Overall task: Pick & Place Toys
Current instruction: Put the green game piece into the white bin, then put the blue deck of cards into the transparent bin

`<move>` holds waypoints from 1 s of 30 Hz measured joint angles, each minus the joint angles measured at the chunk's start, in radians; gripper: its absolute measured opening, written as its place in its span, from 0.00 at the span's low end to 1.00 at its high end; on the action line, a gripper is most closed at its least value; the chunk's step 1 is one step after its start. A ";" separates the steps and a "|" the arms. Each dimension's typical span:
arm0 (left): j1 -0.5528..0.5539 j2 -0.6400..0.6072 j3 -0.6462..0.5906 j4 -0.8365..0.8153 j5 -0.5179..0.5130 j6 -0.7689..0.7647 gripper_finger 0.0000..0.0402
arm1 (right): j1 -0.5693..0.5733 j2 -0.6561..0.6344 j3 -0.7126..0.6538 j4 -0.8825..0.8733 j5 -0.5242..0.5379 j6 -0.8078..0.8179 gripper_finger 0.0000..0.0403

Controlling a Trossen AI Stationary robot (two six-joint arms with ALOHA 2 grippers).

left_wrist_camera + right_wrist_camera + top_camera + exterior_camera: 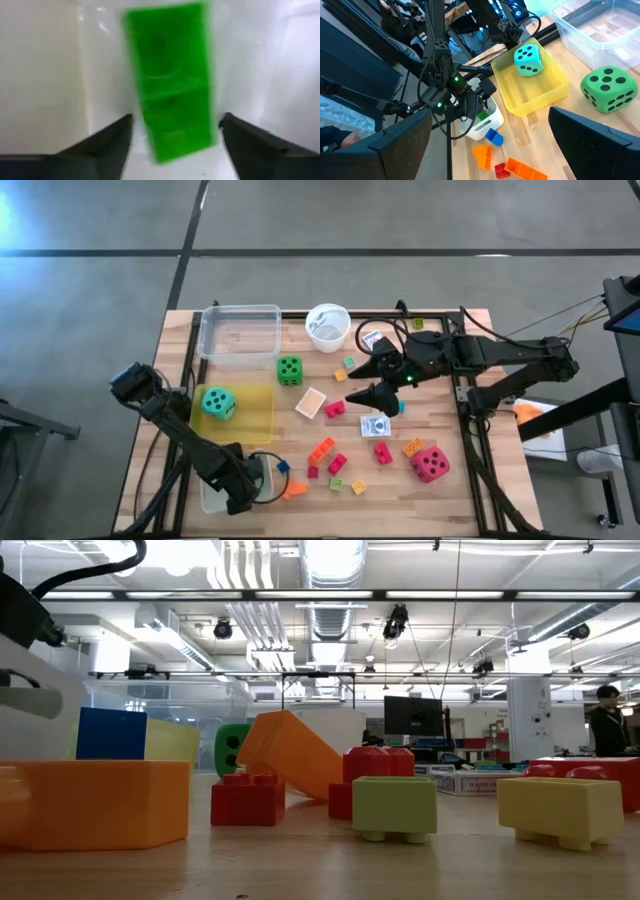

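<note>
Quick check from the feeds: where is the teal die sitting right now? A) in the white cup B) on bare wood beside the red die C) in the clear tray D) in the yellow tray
D: the teal die rests inside the yellow tray, as the right wrist view also shows; the clear tray looks empty, and the red die is on the far side of the table.

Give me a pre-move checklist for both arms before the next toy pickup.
1. Left pincer open over the white tray: ok, fingers stand apart.
2. Green block free of the left fingers: ok, it sits between them with gaps either side.
3. Green block at rest in the tray: cannot tell, it shows blurred.
4. Right pincer open and empty: ok.
5. Toys left on the table: not ok, the red die and green die remain out.
6. Teal die in the yellow tray: ok.
</note>
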 joint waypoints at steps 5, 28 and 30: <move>0.000 -0.002 0.020 -0.039 0.051 0.011 0.97 | 0.000 0.000 0.000 0.000 0.000 0.000 0.98; -0.001 -0.214 0.114 -0.092 0.061 -0.133 0.85 | -0.004 -0.037 0.000 -0.071 0.125 0.085 0.98; -0.001 -0.260 0.113 -0.093 0.061 -0.173 0.85 | -0.009 -0.044 0.000 -0.117 0.139 0.124 0.98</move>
